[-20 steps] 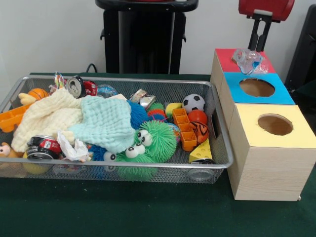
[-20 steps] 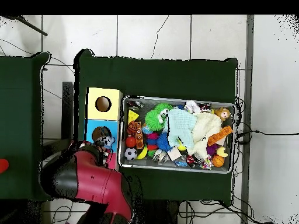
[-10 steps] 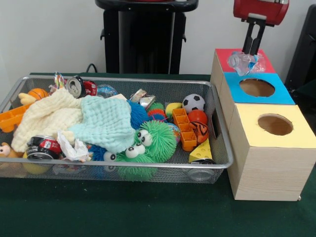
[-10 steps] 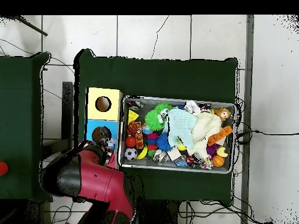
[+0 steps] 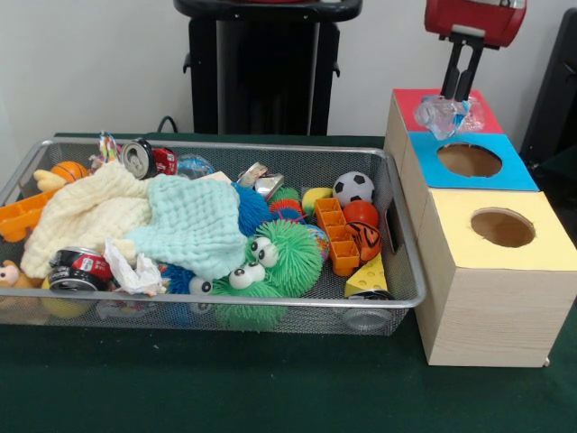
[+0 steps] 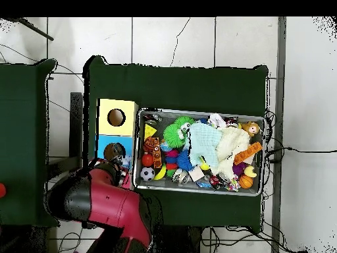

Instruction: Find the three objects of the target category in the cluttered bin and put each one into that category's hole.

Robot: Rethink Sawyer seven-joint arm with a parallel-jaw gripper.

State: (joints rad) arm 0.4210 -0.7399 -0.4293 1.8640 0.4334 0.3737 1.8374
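Front view: the hand [image 5: 461, 88] hangs over the red box top [image 5: 415, 101], its fingers clenched on a crumpled clear plastic bottle [image 5: 444, 115] that hovers at the edge of the red hole, just behind the blue hole [image 5: 469, 160]. The yellow hole [image 5: 502, 227] lies nearest, and the mesh bin [image 5: 397, 271] stays crowded with toys. The bottle looks light, thin-walled, slippery and easily crushed; its stiffer neck or a fold seems the surest hold. Overhead view: the red arm [image 6: 105, 204] covers the red box; the bottle shows faintly beside the blue hole [image 6: 114, 151].
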